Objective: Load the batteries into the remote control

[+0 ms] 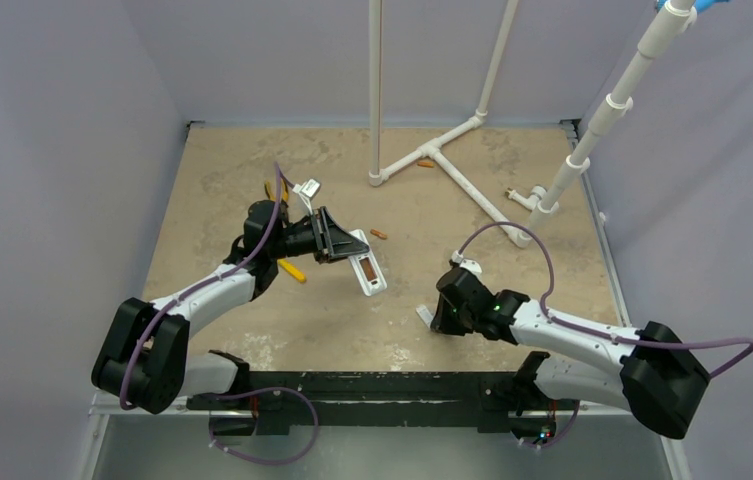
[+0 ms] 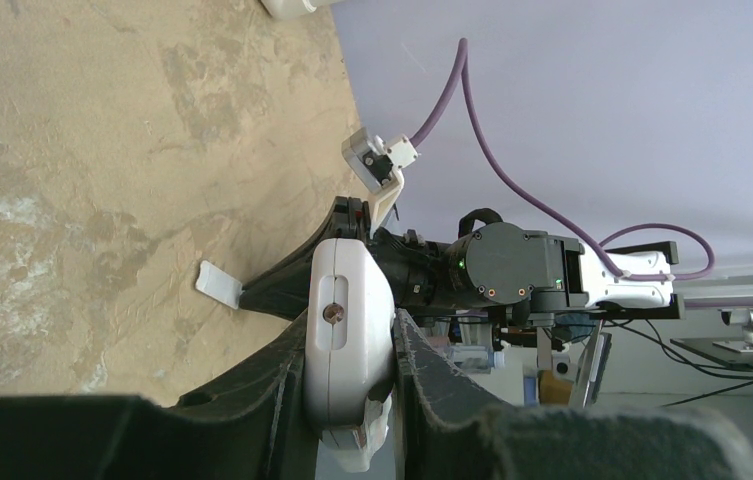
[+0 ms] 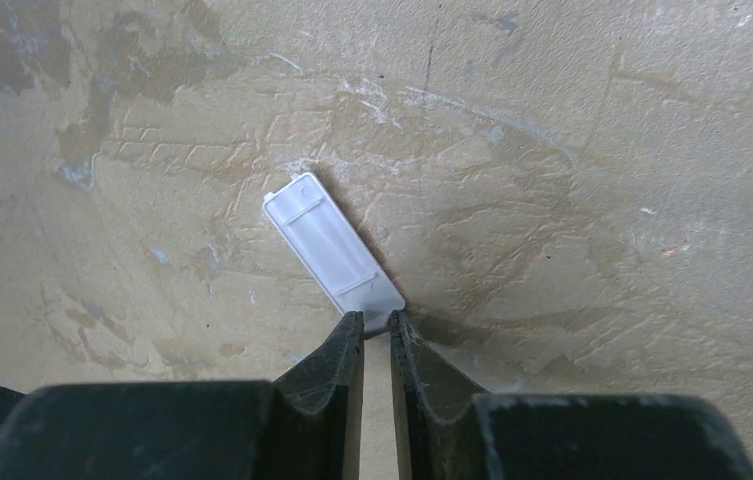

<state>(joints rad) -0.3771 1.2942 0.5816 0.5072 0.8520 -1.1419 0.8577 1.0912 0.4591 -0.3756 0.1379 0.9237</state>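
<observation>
The left arm rises from lower left, elbow bent, its claw [image 1: 350,244] clamped on the white remote control [image 1: 370,272] at centre-left. A battery [image 1: 380,234] lies just upper right of it. The right arm reaches leftward from lower right. Its claw [image 3: 376,322] points down, tips nearly together at the cover plate [image 3: 330,245]; grip unclear.

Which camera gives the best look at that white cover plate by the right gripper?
The right wrist view: the cover plate lies mid-frame, ribs and tab clear, its end between the fingertips of the right gripper. The top view shows only a white sliver; the left wrist view a small slab.
</observation>
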